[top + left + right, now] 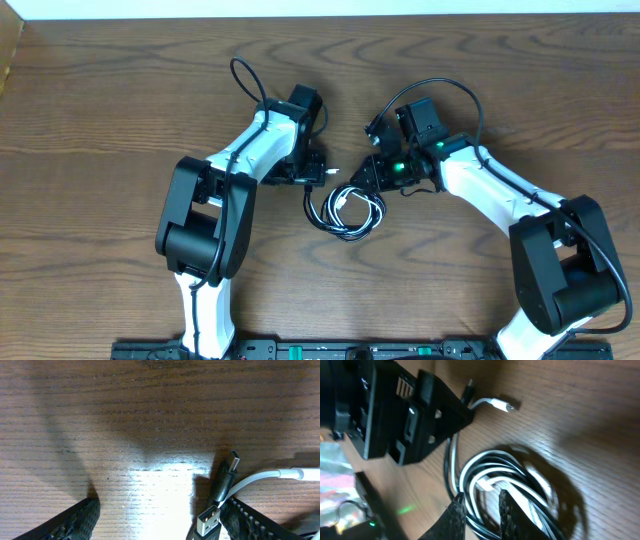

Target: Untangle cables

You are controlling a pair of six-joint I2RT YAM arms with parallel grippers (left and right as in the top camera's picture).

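Observation:
The black and white cables [346, 212] lie wound together in a small coil on the table between the two arms. In the right wrist view, black and white strands [485, 467] loop round each other. My right gripper [481, 495] stands over the coil's far edge. Its jaws are drawn narrow with strands between them. The white plug [505, 406] and a black plug [467, 387] stick out beside my left gripper [318, 180]. My left gripper [162, 505] is wide open. A black USB plug [207, 522] lies just inside its right finger [255, 522], untouched.
A second black plug [232, 462] and the white cord [260, 477] lie just ahead of the left fingers. The thick black arm wires [245, 80] arch over the table behind both wrists. Bare wooden table [100, 120] surrounds the coil.

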